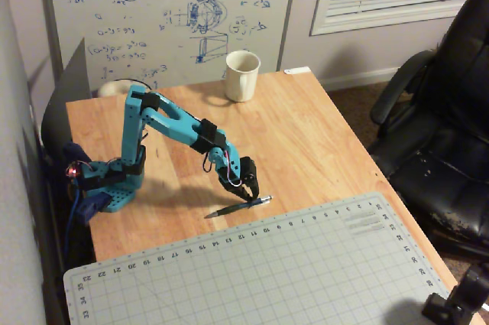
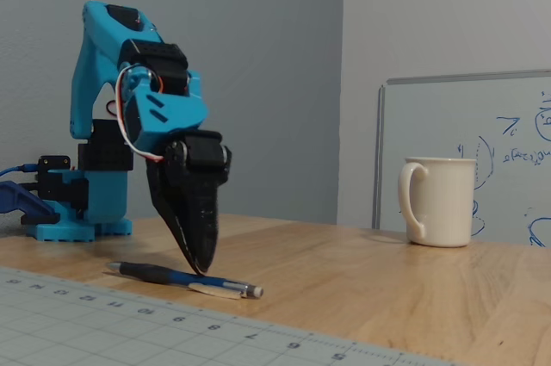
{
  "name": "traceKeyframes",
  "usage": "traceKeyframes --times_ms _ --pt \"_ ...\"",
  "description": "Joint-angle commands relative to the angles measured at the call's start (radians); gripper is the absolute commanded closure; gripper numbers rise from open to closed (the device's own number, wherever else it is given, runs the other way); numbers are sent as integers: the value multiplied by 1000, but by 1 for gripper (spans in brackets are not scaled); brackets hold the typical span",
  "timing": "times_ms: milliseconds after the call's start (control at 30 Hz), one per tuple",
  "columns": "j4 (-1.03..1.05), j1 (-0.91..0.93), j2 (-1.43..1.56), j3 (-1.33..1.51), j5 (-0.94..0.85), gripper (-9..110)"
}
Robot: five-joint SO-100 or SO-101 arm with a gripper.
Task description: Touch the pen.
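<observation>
The pen [image 1: 237,206] is thin and dark blue with a silvery tip, lying on the wooden table just behind the cutting mat's far edge. In the fixed view the pen [image 2: 185,279] lies flat with its tip to the left. My gripper [image 1: 252,193] is black, on a blue arm, and points down over the pen. In the fixed view my gripper [image 2: 201,269] is shut, its tips at the pen's middle, touching it or a hair above it.
A cream mug [image 1: 241,75] stands at the table's far edge; it also shows in the fixed view [image 2: 439,201] at the right. A grey cutting mat [image 1: 267,271] covers the near table. A whiteboard [image 1: 168,11] leans behind. A black office chair [image 1: 443,126] stands to the right.
</observation>
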Motion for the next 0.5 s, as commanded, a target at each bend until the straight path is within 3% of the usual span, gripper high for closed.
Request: traceKeyframes --times_ms 0,467 --pt "-17 -6 89 -66 8 101" --pt "-12 -3 81 -63 8 101"
